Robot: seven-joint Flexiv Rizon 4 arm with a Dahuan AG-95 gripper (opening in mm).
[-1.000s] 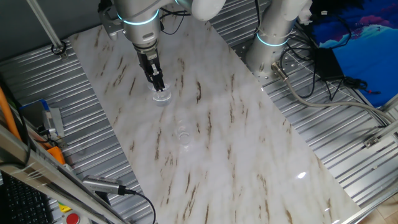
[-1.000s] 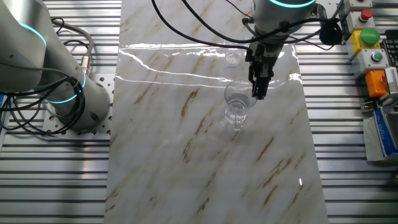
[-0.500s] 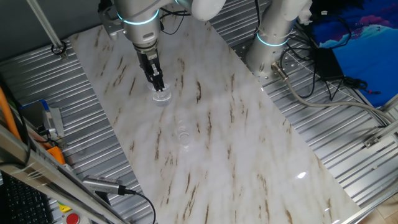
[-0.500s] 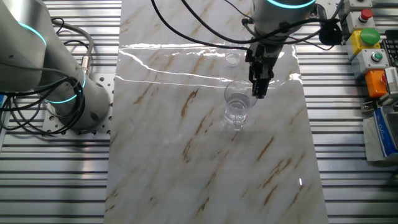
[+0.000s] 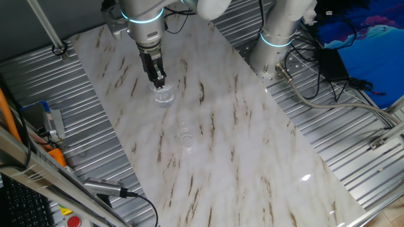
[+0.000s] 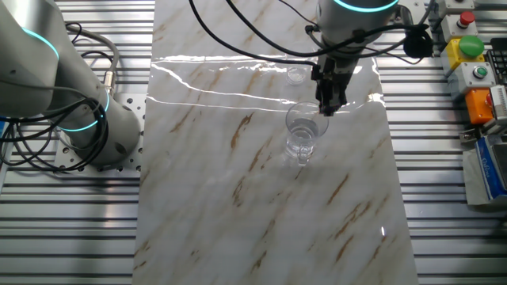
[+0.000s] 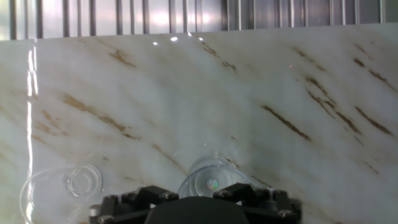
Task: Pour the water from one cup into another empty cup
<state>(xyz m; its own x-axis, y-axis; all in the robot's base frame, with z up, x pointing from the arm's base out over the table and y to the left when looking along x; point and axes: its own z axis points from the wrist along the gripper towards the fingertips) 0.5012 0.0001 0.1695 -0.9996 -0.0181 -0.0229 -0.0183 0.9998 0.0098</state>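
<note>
The larger clear tumbler [image 5: 164, 96] stands upright on the marble table; in the other fixed view [image 6: 302, 134] faint glints of water show near its bottom. The smaller clear cup [image 5: 185, 135] stands upright apart from it, also in the other fixed view [image 6: 296, 75]. My gripper [image 5: 160, 82] hangs just above the tumbler's rim [image 6: 325, 110], open and holding nothing. In the hand view the tumbler [image 7: 211, 177] shows between my dark fingers [image 7: 249, 194], and the smaller cup [image 7: 79, 181] is at the lower left.
The marble table top [image 5: 252, 157] lies on a ribbed metal bench. A second robot base [image 5: 278, 38] stands at the far side, with cables [image 6: 47, 134] around it. A box with coloured buttons [image 6: 467, 55] sits beside the table edge.
My gripper has stayed at about the same height above the tumbler's rim. The tumbler and the smaller cup have stayed where they were.
</note>
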